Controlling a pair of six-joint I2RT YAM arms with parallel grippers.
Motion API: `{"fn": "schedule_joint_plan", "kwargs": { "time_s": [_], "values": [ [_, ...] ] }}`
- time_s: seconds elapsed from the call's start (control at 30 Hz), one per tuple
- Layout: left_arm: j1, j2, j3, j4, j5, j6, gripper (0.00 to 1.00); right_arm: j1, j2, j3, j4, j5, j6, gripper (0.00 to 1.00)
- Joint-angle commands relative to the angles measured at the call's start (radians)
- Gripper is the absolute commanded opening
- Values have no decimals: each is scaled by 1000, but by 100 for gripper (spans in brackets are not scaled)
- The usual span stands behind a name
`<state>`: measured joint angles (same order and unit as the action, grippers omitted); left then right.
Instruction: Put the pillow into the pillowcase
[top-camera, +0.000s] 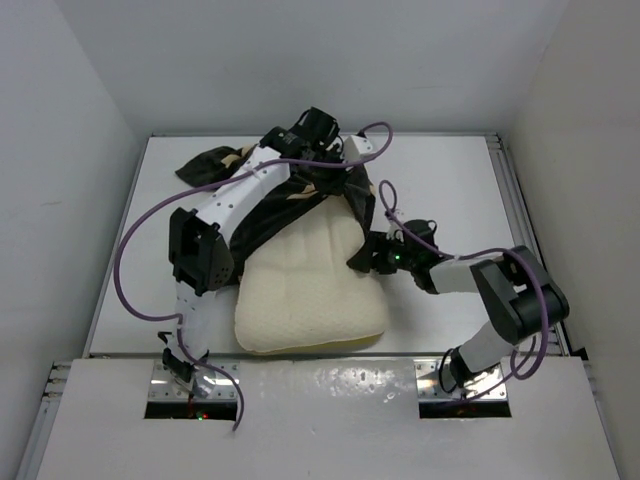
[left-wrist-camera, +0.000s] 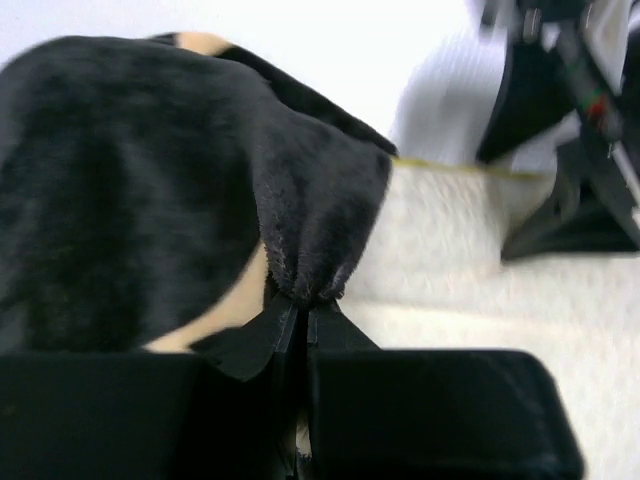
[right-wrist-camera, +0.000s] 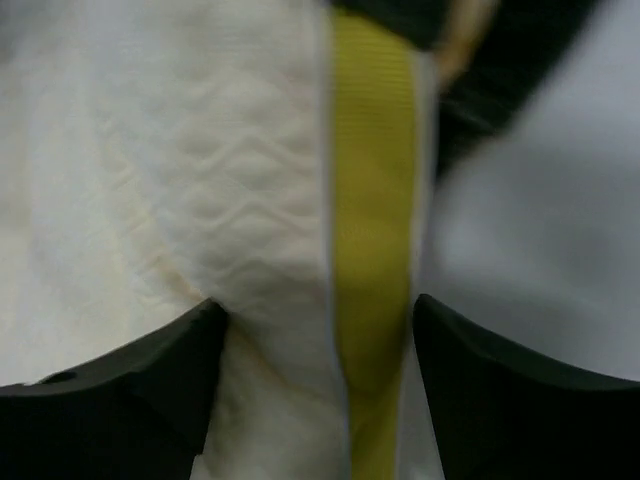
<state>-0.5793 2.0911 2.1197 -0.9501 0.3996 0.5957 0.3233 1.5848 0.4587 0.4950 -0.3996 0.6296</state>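
The cream pillow (top-camera: 310, 295) lies mid-table, its far end under the black pillowcase (top-camera: 265, 205). My left gripper (top-camera: 335, 170) reaches over the far side. In the left wrist view it (left-wrist-camera: 305, 305) is shut on a bunched fold of the pillowcase (left-wrist-camera: 130, 180), with the pillow (left-wrist-camera: 470, 280) beside it. My right gripper (top-camera: 365, 255) sits at the pillow's right edge. In the right wrist view it (right-wrist-camera: 315, 310) is open, its jaws on either side of the pillow (right-wrist-camera: 200, 180) edge and its yellow piping (right-wrist-camera: 372, 180). A bit of pillowcase (right-wrist-camera: 500, 60) shows beyond.
The white table (top-camera: 450, 200) is enclosed by white walls at the left, back and right. Purple cables (top-camera: 135, 260) loop off both arms over the table. The right arm's elbow (top-camera: 515, 295) stands near the table's right front corner.
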Motion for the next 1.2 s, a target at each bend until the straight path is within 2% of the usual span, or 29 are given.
{"fn": "schedule_joint_plan", "kwargs": {
  "time_s": [0.0, 0.03, 0.07, 0.1, 0.2, 0.3, 0.4, 0.43, 0.5, 0.63, 0.7, 0.87, 1.07, 1.13, 1.17],
  "values": [
    [-24, -100, 19, 47, 54, -33, 0, 110, 43, 9, 273, -125, 126, 70],
    [-30, -101, 17, 50, 64, -36, 0, 126, 47, 56, 293, -127, 139, 54],
    [-31, -105, 17, 50, 67, -43, 0, 141, 43, 81, 306, -119, 148, 14],
    [-36, -108, 19, 48, 76, -40, 0, 151, 28, 102, 309, -105, 144, 0],
    [-45, -126, 20, 22, 131, -19, 0, 187, -63, 194, 327, -16, 95, 0],
    [-47, -160, 14, -41, 226, 53, 0, 192, -158, 225, 416, 112, 75, 0],
    [-47, -209, -9, -116, 336, 134, 0, 195, -216, 239, 552, 301, 50, 0],
    [-48, -233, -23, -128, 359, 172, 0, 195, -224, 248, 562, 421, 48, 0],
    [-51, -253, -24, -174, 421, 203, 0, 194, -215, 281, 536, 522, 30, 0],
    [-62, -272, 37, -309, 525, 337, 0, 186, -155, 336, 421, 833, 50, 0],
    [-85, -278, 71, -367, 574, 378, 0, 183, -116, 380, 357, 886, 96, 0],
    [-146, -293, 115, -369, 587, 363, 0, 217, -53, 498, 249, 1025, 139, 0],
    [-148, -316, 134, -369, 587, 335, 0, 149, 7, 698, -80, 1082, 280, 0],
    [-125, -321, 167, -354, 573, 279, 0, 76, 62, 728, -139, 843, 279, 0],
    [-84, -328, 160, -223, 489, 195, 0, 48, 87, 792, -166, 679, 241, 14]
  ]
}}
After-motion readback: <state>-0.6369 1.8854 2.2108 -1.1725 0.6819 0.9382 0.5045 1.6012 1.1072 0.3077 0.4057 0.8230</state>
